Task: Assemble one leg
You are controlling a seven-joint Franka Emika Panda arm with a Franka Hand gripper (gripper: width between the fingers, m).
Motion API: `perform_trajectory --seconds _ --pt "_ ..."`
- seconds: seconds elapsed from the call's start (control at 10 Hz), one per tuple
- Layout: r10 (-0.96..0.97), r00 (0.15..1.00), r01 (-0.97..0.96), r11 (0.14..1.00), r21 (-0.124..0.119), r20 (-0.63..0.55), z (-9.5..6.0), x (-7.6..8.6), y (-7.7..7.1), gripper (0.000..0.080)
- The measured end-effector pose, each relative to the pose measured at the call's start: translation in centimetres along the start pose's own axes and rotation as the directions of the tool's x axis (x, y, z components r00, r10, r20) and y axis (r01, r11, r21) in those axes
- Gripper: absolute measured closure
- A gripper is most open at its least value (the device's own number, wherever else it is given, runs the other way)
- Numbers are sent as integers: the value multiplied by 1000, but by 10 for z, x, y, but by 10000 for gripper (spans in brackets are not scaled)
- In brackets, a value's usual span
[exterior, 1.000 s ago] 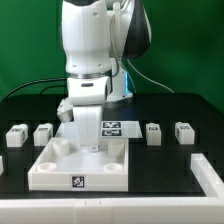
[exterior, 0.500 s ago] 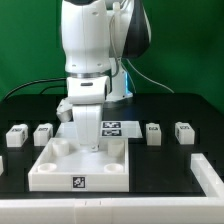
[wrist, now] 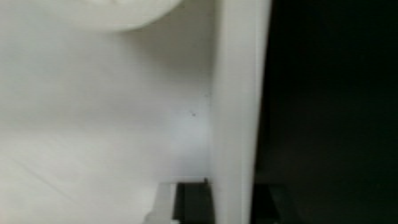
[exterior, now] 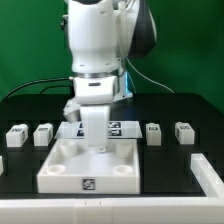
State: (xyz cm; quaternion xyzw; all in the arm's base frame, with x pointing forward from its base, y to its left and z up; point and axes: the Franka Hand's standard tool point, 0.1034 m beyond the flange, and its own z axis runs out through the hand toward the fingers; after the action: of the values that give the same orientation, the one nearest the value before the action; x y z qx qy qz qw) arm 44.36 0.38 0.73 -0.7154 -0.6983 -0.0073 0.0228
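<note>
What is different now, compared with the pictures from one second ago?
The arm and gripper moved toward the exterior view's right, and the large white square piece slid the same way with them. The four legs and the marker board stayed in place.

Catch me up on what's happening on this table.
The arm's gripper is down at the far side of the large white square piece, the one with round corner sockets. It is clamped onto that piece. Four legs lie untouched on the black table, two on each side of the piece. The sockets in view are empty, so no leg is fitted yet.
</note>
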Motion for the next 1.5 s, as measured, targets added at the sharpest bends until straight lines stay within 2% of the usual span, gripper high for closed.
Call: perform_trajectory --seconds 0.2,0.5,0.8,1.0,1.1,1.2,1.3,1.4,1.5 --pt "-26 1000 25 1000 -6 -15 2 26 15 741" --pt "-46 998 45 999 -18 -40 3 54 40 741" --pt "-7 999 6 1000 -25 -50 3 64 55 741" --pt "3 999 -4 1000 -24 -50 3 65 55 741" --pt "4 999 -5 1000 -24 -50 3 64 55 667" --pt "5 999 -6 1000 -24 -50 3 64 55 482" --pt "5 999 -7 1000 -24 -50 3 63 55 347" --pt "6 999 -7 1000 -24 -50 3 63 55 347" --pt "6 999 -7 1000 -24 -50 3 63 55 199"
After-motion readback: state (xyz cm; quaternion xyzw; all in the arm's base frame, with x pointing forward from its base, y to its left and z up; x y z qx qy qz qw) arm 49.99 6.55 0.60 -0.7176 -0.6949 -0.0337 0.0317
